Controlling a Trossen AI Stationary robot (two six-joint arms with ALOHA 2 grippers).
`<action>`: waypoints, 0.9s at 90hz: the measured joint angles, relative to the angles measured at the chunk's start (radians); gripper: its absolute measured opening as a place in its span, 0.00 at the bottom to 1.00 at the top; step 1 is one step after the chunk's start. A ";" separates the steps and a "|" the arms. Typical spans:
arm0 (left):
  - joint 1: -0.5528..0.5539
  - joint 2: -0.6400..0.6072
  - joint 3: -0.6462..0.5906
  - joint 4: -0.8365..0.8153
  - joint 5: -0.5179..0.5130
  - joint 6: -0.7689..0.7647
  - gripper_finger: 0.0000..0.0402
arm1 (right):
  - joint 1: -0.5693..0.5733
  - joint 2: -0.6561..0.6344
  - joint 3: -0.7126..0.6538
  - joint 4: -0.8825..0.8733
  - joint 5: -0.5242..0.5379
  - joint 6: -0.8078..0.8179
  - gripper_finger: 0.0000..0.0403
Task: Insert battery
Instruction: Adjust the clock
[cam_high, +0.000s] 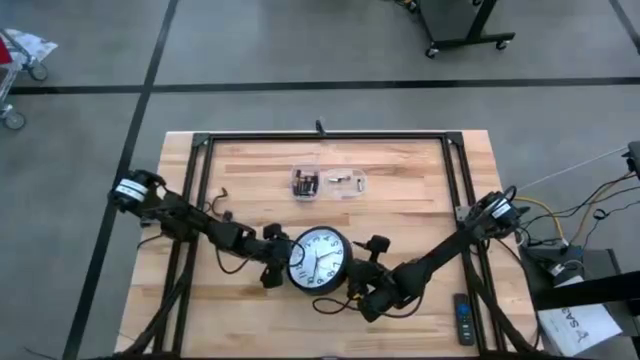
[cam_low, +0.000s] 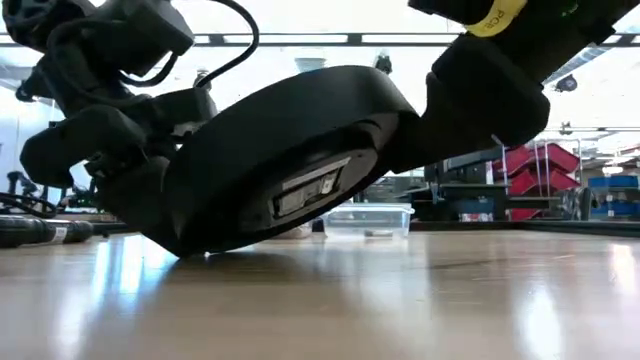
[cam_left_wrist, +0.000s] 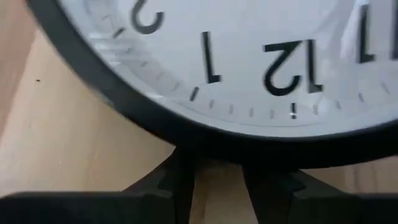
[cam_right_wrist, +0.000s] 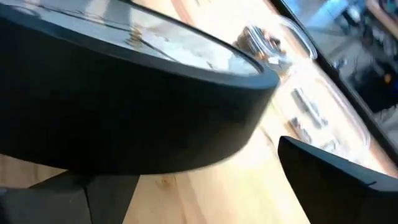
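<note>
The clock (cam_high: 320, 259) is held near the front edge of the counter (cam_high: 420, 215), face up and tilted, its rear battery bay (cam_low: 312, 190) turned downward. The left gripper (cam_high: 274, 262) is clamped on its left rim, the right gripper (cam_high: 362, 268) open at its right rim. The battery container (cam_high: 306, 183) lies well apart toward the counter's far edge, roughly equidistant from both arms.

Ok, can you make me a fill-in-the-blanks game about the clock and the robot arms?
1. The clock is between ____ grippers.
2. In the low view the clock is ____, one edge off the table.
3. Its face points ____.
4. The clear containers lie ____ the clock.

Missing words: two; tilted; up; beyond
</note>
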 joint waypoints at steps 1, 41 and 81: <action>0.000 0.000 0.000 0.000 0.002 0.000 0.28 | 0.000 0.000 0.000 -0.003 0.000 0.013 0.87; -0.002 -0.019 -0.002 -0.017 0.023 0.006 0.39 | 0.002 0.000 0.000 -0.039 -0.004 0.093 0.87; -0.002 -0.032 -0.004 -0.021 0.033 0.000 0.44 | 0.002 0.000 -0.001 0.032 -0.003 -0.280 0.87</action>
